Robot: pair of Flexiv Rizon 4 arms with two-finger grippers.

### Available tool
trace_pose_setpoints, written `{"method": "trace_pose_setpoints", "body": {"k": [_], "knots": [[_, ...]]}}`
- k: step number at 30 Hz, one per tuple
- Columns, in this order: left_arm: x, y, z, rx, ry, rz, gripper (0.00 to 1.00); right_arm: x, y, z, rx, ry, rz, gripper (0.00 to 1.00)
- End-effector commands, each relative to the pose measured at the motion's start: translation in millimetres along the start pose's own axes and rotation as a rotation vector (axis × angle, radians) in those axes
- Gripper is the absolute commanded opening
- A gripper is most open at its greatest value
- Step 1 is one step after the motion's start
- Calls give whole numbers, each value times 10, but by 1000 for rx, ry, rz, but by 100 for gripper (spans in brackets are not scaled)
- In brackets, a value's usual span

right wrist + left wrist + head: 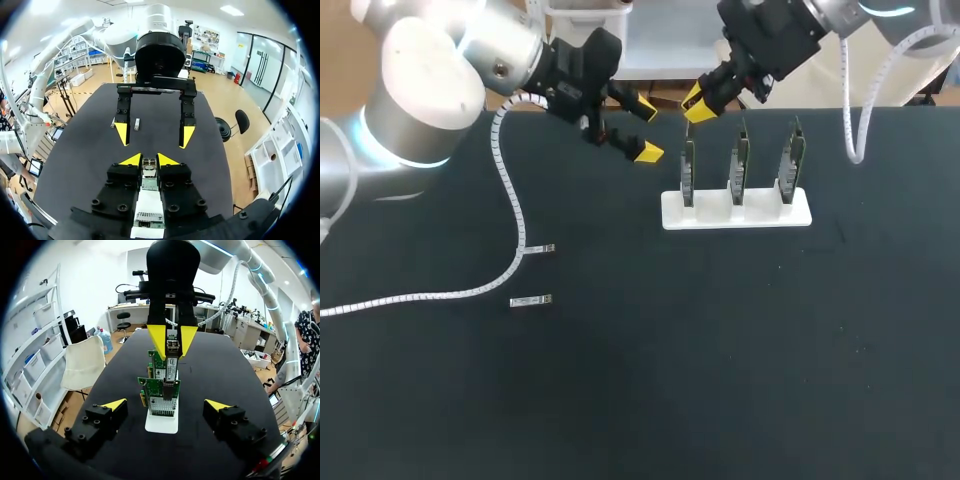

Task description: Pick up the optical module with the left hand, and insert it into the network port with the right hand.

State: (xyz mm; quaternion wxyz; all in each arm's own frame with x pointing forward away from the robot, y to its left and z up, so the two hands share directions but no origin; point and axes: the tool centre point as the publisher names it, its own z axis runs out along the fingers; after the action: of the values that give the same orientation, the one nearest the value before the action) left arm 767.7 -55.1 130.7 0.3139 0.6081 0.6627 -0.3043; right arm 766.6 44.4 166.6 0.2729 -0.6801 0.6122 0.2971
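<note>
My right gripper [698,102] is shut on a small silver optical module [172,345], held just above the leftmost of three green network cards [688,170]. In the right wrist view the module [149,166] sits between the closed yellow tips of the right gripper [149,160], over the card's port. My left gripper [648,128] hangs open and empty just left of the cards, facing them. In the left wrist view the left gripper [166,405] stands wide, with the cards [162,390] in a row ahead of it.
The cards stand upright in a white stand [670,213] at the table's back middle. Two more small modules [542,248] [531,300] lie on the black table at the left, near a white ribbed cable [505,170].
</note>
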Motion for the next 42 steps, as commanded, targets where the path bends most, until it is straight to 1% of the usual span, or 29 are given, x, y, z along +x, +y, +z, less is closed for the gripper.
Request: {"method": "trace_pose_setpoints", "body": {"k": [1,9,14,30,42], "knots": [[-4,-2,0,-1,3,-1,100,30,5,27,3,0,-1,0],[-4,-2,0,-1,3,-1,100,-33,14,-23,3,-15,-25,0],[-4,-2,0,-1,3,-1,100,-28,15,-19,20,1,-49,0],[-4,-2,0,-1,3,-1,100,5,9,37,26,14,-37,0],[-4,-2,0,-1,3,-1,100,-16,37,6,32,14,-37,0]]}}
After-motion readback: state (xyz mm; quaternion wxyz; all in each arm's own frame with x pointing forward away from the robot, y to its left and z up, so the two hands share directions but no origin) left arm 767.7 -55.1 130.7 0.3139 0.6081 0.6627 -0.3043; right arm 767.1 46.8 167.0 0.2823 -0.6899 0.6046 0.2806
